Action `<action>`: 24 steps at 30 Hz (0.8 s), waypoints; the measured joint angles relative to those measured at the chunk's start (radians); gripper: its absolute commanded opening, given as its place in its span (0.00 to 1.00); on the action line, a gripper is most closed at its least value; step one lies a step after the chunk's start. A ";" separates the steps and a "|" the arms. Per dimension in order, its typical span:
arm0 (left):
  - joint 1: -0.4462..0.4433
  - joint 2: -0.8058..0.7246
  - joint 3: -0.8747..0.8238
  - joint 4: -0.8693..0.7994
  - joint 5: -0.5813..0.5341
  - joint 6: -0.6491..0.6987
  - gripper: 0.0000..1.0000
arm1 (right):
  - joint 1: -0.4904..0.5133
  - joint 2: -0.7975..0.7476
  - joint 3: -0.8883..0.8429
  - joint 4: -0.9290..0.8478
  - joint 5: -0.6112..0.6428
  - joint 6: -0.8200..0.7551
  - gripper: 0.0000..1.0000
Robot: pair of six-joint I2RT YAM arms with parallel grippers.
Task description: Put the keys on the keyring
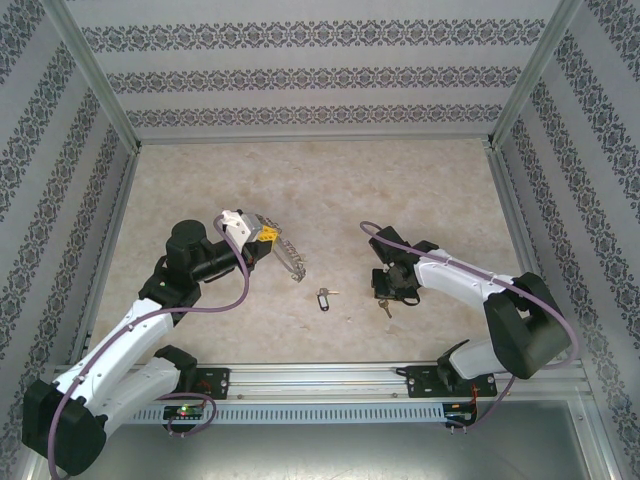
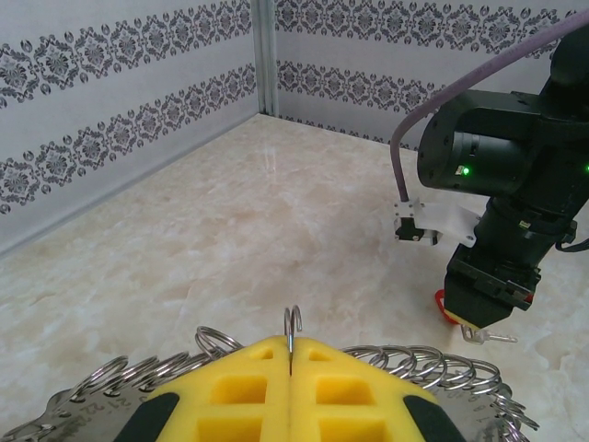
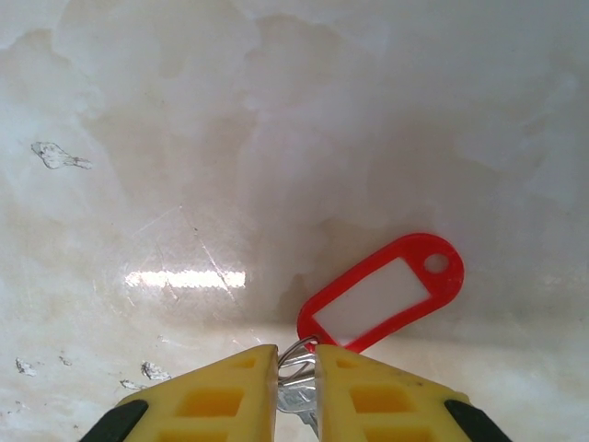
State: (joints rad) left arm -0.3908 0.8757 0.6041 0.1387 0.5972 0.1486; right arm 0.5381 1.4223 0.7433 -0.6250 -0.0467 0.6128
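Note:
My left gripper is shut on the keyring, which trails off to its right over the table. In the left wrist view one small wire ring sticks up between the closed yellow fingers, with several more rings fanned out behind them. My right gripper points down at the table, part open around the metal ring and key of the red tag, which lies flat just ahead of the fingertips. The dark blue-tagged key lies alone on the table between the arms.
The right arm's wrist stands low over the table in the left wrist view, with a bit of the red tag under it. Patterned walls enclose the marble tabletop. A metal rail runs along the near edge.

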 measured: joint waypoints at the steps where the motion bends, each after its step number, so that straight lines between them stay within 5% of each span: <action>1: 0.000 0.000 0.000 0.000 0.000 0.000 0.00 | 0.000 0.000 0.000 -0.003 0.000 0.000 0.21; 8: 0.000 0.000 0.000 0.000 0.000 0.000 0.00 | -0.006 0.000 0.006 -0.016 0.000 0.000 0.32; 10: 0.000 0.000 0.000 0.000 0.000 0.000 0.00 | -0.005 0.003 0.018 -0.020 -0.002 0.008 0.24; 15: 0.000 0.000 0.000 0.000 0.000 0.000 0.00 | 0.001 0.005 0.030 -0.019 -0.006 0.009 0.35; 24: 0.000 0.000 0.000 0.000 0.000 0.000 0.00 | 0.022 -0.011 0.037 -0.045 0.007 0.013 0.31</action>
State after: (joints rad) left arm -0.3908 0.8753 0.6041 0.1383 0.5976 0.1486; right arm 0.5598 1.4117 0.7807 -0.6697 -0.0399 0.6258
